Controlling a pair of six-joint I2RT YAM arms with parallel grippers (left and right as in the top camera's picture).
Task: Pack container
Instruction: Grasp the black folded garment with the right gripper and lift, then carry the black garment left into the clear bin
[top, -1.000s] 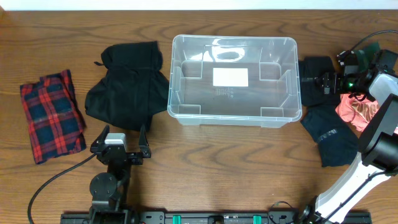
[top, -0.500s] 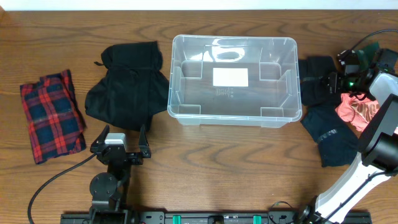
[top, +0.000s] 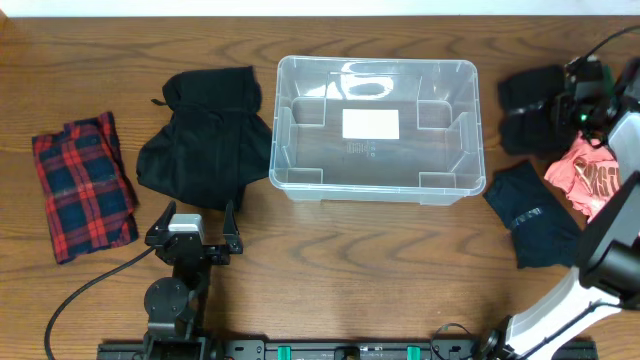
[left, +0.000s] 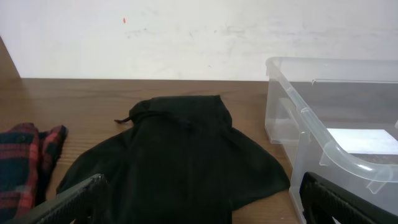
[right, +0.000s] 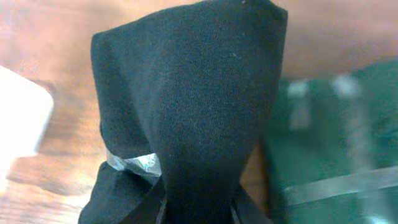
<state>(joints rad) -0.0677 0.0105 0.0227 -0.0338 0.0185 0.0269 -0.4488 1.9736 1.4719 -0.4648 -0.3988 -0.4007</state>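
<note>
The container (top: 300, 185), a clear plastic bin with a white label on its base, stands empty at the table's centre; its near corner shows in the left wrist view (left: 323, 146). At the far right my right gripper (top: 572, 103) is shut on a small black garment (top: 530, 100), which hangs bunched from the jaws. In the right wrist view that black cloth (right: 193, 106) fills the middle of the frame, pinched at the bottom by my right gripper (right: 196, 208). My left gripper (top: 200, 228) rests open near the front left, just short of a large black garment (top: 205, 140).
A red and blue plaid cloth (top: 82, 185) lies at the far left. A dark navy garment (top: 535, 215) and a coral one (top: 590, 175) lie right of the bin. Something green (right: 336, 143) sits beside the held cloth.
My right gripper has shut on the small black garment and drawn it up and to the right, bunching it. The left arm has not moved.
</note>
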